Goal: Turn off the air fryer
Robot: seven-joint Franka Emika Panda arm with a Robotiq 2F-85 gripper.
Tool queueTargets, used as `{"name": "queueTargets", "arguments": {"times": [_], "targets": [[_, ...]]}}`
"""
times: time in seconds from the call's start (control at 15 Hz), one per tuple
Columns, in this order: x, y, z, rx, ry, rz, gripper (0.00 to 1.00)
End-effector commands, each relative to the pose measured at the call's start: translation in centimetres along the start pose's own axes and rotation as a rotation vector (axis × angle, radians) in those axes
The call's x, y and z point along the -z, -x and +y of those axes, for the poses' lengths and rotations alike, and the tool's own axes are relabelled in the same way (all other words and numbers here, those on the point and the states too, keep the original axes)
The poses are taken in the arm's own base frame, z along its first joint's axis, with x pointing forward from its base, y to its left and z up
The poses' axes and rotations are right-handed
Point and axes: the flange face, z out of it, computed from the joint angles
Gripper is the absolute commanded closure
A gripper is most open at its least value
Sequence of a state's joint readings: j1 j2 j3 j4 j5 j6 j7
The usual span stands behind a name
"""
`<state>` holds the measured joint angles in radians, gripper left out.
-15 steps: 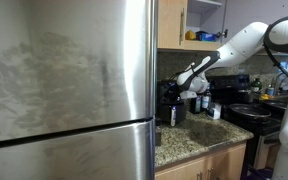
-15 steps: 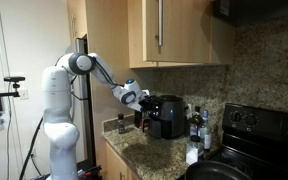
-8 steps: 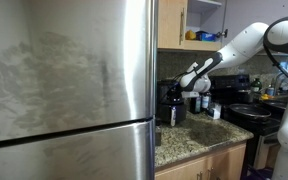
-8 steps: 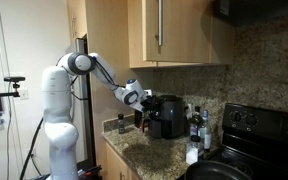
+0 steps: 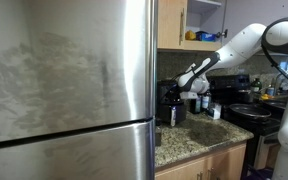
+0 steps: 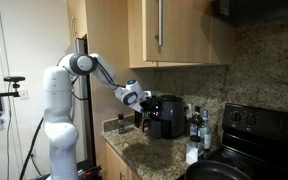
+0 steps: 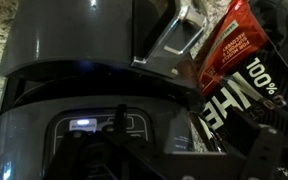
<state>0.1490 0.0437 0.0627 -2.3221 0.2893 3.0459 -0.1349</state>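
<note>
The black air fryer (image 6: pixel 166 115) stands on the granite counter (image 6: pixel 149 152), its display (image 7: pixel 82 125) lit in the wrist view. The arm's fingers (image 6: pixel 142 98) hang close by its upper side, spread wide open.

This is a home kitchen. A speckled granite countertop (image 5: pixel 199 136) carries the black air fryer (image 6: pixel 166 115). Light wooden cabinets (image 6: pixel 174 30) hang above the countertop, a tall stainless refrigerator (image 5: pixel 69 90) stands at one end of it, and a black stove (image 6: pixel 259 120) stands at the other.
</note>
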Motion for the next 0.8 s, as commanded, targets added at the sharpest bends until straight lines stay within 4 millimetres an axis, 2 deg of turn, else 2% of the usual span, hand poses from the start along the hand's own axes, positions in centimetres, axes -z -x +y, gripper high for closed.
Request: {"name": "queueTargets", "arguments": {"times": [0.0,0.4,0.6,0.73], "targets": [[0.0,0.0,0.1,-0.002,0.001,0.0,0.0],[-1.9,-2.4,-0.1,0.021,-0.043,0.039,0.0],[-2.4,-2.8,2.1,0.03,-0.02,0.059,0.0],[-2.3,-2.2,2.5,0.034,-0.016,0.05,0.0]]}}
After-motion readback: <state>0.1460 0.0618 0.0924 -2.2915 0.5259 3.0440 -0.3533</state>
